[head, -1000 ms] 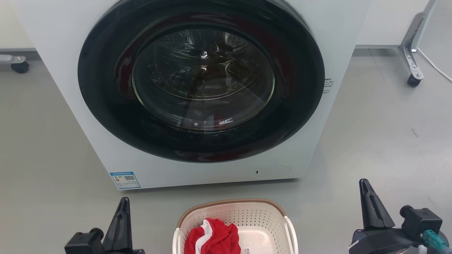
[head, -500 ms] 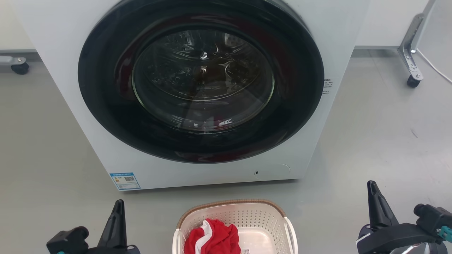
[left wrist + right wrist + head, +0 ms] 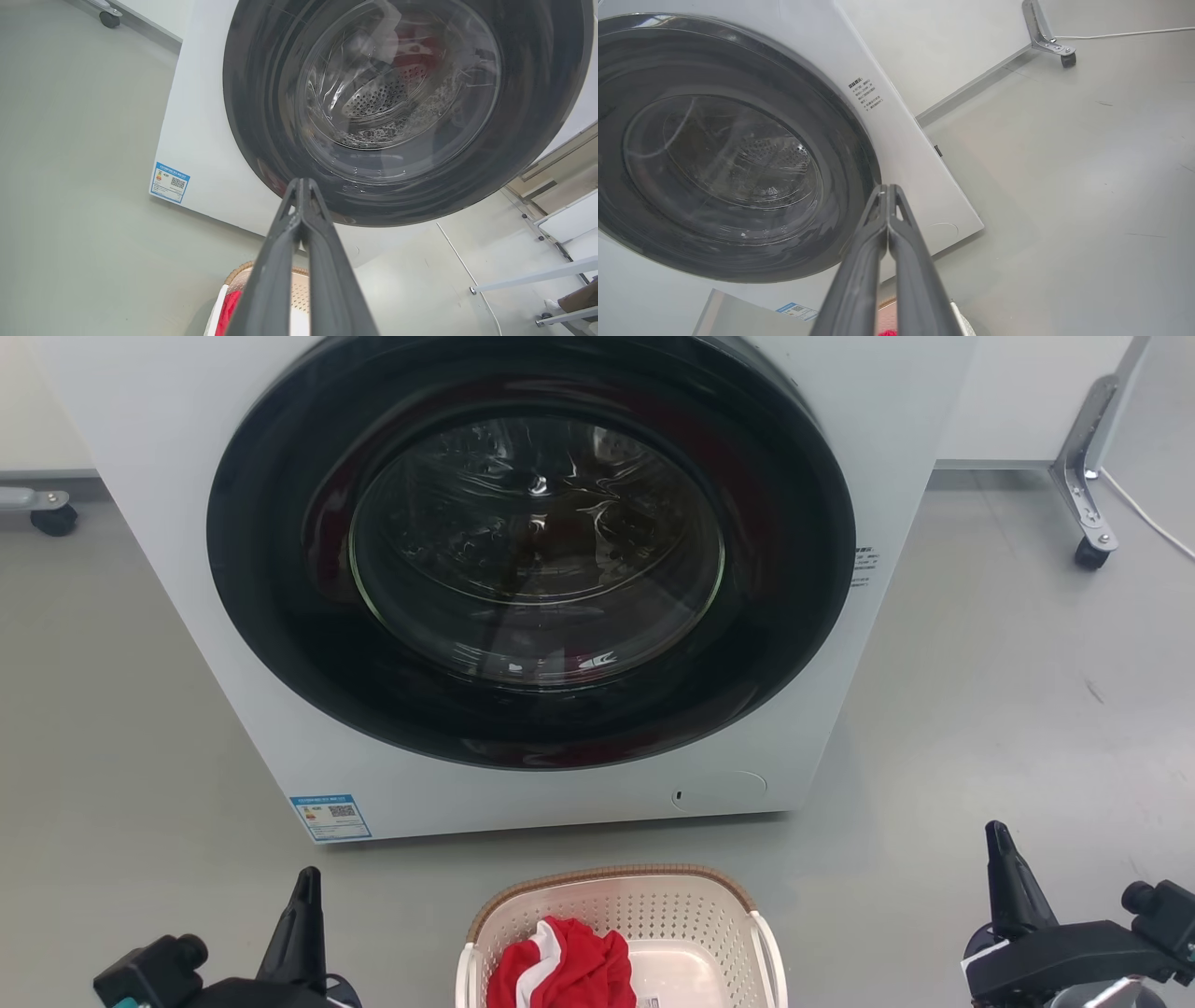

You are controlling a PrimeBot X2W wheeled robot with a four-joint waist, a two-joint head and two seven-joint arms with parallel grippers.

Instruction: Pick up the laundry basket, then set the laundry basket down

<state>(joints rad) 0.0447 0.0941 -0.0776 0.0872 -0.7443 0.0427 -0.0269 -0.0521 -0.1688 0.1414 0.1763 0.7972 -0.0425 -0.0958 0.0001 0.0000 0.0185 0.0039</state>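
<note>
- One laundry basket (image 3: 653,907) stands mouth up on the floor (image 3: 980,691) just in front of the washing machine (image 3: 532,551). Its near part is cut off, so I cannot tell its long axis.
- It is cream perforated plastic with rounded corners, a brown woven-look rim and white side handles (image 3: 771,947). A red cloth (image 3: 560,966) lies inside.
- My left gripper (image 3: 303,889) and right gripper (image 3: 997,845) sit in front of the machine, toward its left and right. The fingers of each are pressed together and hold nothing.

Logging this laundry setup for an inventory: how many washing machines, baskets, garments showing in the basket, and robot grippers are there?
Washing machine: 1
Laundry basket: 1
Red-and-white garment showing in the basket: 1
Grippers: 2 (left gripper, right gripper)
Total: 5
</note>
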